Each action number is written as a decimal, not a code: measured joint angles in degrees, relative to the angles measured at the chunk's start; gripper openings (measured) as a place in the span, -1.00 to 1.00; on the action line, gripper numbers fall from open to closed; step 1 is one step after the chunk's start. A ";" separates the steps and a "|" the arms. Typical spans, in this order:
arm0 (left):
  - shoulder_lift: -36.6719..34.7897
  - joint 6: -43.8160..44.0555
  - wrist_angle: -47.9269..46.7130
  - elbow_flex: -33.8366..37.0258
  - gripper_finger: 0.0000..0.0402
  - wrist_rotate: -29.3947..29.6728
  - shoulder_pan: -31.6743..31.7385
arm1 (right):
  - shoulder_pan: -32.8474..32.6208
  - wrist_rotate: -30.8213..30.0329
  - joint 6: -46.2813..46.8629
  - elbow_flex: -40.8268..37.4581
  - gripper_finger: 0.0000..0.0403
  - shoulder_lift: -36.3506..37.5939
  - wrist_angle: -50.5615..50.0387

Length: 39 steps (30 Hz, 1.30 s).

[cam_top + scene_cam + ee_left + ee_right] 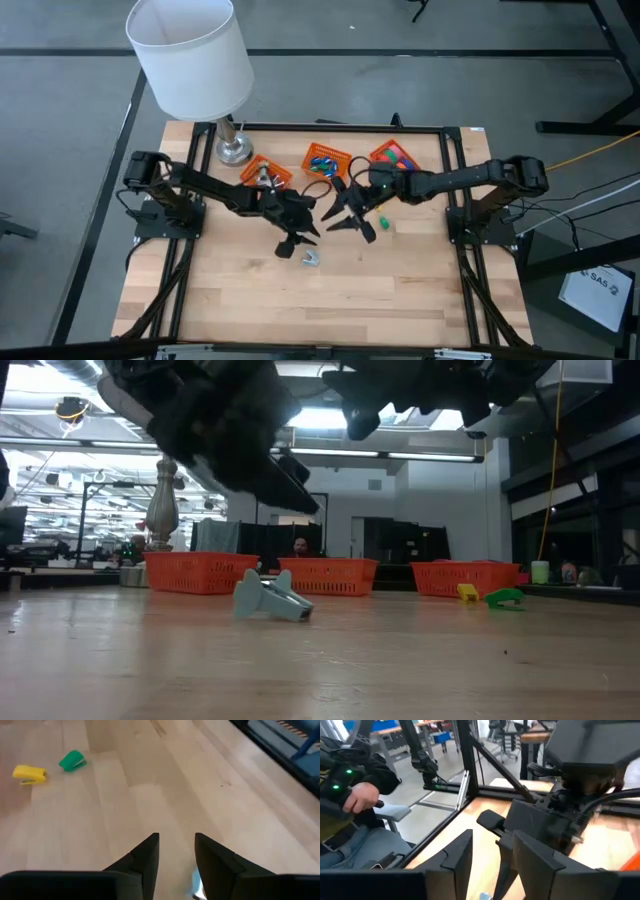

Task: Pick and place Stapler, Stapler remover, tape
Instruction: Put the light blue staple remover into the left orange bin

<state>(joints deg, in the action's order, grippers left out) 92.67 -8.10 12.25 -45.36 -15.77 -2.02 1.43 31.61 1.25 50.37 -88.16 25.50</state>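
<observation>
A small grey-blue stapler remover lies on the wooden table, also seen in the low view. My left gripper hovers open just above and beside it; in its wrist view a sliver of the grey piece shows below the fingers. My right gripper hangs open in the air to its right, facing the left arm. A yellow stapler and a green stapler lie on the table near the right arm. I cannot make out single tape rolls.
Three orange baskets stand in a row at the far side: left, middle, right, with small coloured pieces inside. A white-shaded lamp stands at the far left corner. A seated person shows beyond the table.
</observation>
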 joint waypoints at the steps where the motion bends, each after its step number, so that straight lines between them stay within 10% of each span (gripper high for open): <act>1: 1.06 -0.12 1.02 -0.02 -0.40 0.32 -0.46 | -0.80 -1.20 -0.05 0.00 -0.28 0.00 -0.59; 16: 9.50 2.93 4.27 0.00 -0.49 0.65 -3.57 | -9.50 -12.56 -0.19 0.00 -0.28 0.00 -1.36; 39: 9.39 6.06 1.37 0.02 -0.97 2.76 -3.57 | -11.04 -12.58 -0.19 0.00 -0.28 0.00 -1.34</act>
<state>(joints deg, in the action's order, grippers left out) 102.05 -2.04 13.62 -45.34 -13.01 -5.58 -9.61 19.03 1.06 50.37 -88.16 24.16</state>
